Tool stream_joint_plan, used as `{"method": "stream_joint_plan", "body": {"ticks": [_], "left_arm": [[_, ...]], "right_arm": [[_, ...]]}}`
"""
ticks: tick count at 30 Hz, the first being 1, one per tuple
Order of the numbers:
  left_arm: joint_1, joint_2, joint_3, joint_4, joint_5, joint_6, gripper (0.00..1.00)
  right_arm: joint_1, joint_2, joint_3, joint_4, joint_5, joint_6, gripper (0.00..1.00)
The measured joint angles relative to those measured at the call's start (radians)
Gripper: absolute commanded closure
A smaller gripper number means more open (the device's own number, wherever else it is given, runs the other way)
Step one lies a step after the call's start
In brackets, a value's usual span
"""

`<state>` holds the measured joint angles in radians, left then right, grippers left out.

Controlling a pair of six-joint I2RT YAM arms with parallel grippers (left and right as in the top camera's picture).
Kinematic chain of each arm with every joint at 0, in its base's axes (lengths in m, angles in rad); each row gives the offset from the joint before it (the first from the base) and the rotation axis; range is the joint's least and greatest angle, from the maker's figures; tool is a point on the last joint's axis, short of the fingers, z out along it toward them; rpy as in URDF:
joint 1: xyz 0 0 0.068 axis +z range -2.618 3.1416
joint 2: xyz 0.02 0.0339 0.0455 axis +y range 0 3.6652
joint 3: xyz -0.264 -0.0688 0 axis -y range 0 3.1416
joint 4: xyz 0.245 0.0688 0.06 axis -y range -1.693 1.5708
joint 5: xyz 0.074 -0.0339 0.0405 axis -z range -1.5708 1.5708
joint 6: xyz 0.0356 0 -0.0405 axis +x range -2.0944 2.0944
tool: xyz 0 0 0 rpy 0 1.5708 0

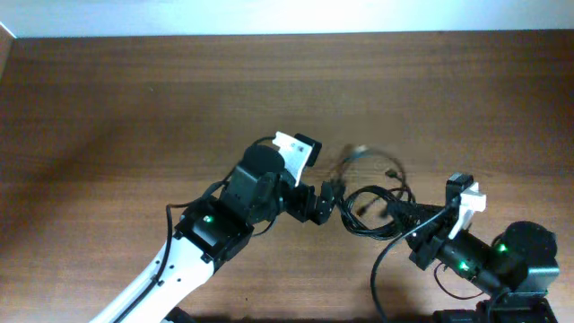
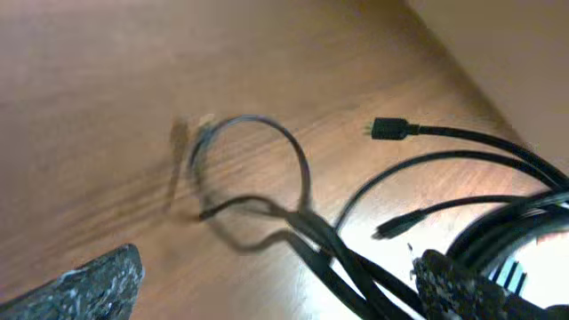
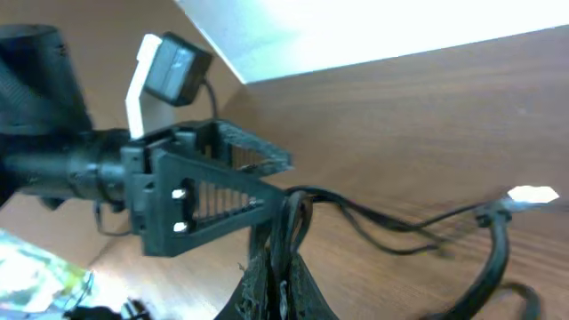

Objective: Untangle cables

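The cables (image 1: pixel 377 205) hang tangled in the air between both grippers. The right gripper (image 3: pixel 277 271) looks pinched closed on one thin strand. The left gripper (image 2: pixel 276 267) gapes wide, cords running between its fingers, gripping nothing. Pulling now could drag the whole bundle and tighten the snarl, since the strands are still tangled.
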<state>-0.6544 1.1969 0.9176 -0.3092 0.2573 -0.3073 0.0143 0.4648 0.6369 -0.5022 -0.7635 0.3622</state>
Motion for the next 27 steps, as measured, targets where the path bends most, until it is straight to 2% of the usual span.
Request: {"method": "stream_joint_plan", "body": {"ticks": [2, 3, 4, 5, 6, 9, 13, 15, 18, 21, 24, 27], "left_arm": [[0.0, 0.0, 0.0, -0.018, 0.036, 0.032, 0.02], [0.0, 0.0, 0.0, -0.024, 0.09, 0.089, 0.27], [0.0, -0.005, 0.0, -0.031, 0.164, 0.168, 0.2], [0.0, -0.015, 0.0, -0.037, 0.237, 0.242, 0.05], [0.0, -0.031, 0.0, -0.039, 0.309, 0.309, 0.01], [0.0, -0.104, 0.0, -0.076, 0.497, 0.543, 0.01], [-0.025, -0.111, -0.001, -0.148, 0.539, 0.742, 0.05], [-0.1, -0.111, -0.001, -0.15, 0.512, 0.889, 0.0], [-0.169, -0.108, -0.001, -0.143, 0.388, 0.954, 0.08], [-0.173, -0.072, -0.001, -0.13, 0.349, 0.971, 0.13], [-0.173, -0.043, -0.001, -0.128, 0.343, 0.975, 0.16], [-0.173, -0.042, -0.001, -0.124, 0.337, 0.981, 0.34]], "right_arm": [[0.0, -0.001, 0.0, -0.028, 0.068, 0.009, 0.96], [0.0, -0.001, 0.0, -0.046, 0.111, 0.014, 0.96], [0.0, -0.001, 0.0, -0.051, 0.143, 0.021, 0.96], [0.0, 0.001, 0.0, -0.051, 0.152, 0.023, 0.96], [0.0, 0.007, 0.0, -0.051, 0.158, 0.024, 0.96], [0.0, 0.059, 0.0, -0.051, 0.161, 0.026, 0.96], [0.0, 0.123, 0.0, -0.027, 0.113, 0.027, 0.96], [0.0, 0.14, 0.0, -0.005, 0.066, 0.027, 0.96], [0.0, 0.163, 0.0, 0.043, -0.019, 0.025, 0.96], [0.0, 0.167, 0.0, 0.101, -0.152, -0.005, 0.96], [0.0, 0.167, 0.0, 0.105, -0.193, -0.022, 0.96], [0.0, 0.167, 0.0, 0.106, -0.207, -0.026, 0.96]]}}
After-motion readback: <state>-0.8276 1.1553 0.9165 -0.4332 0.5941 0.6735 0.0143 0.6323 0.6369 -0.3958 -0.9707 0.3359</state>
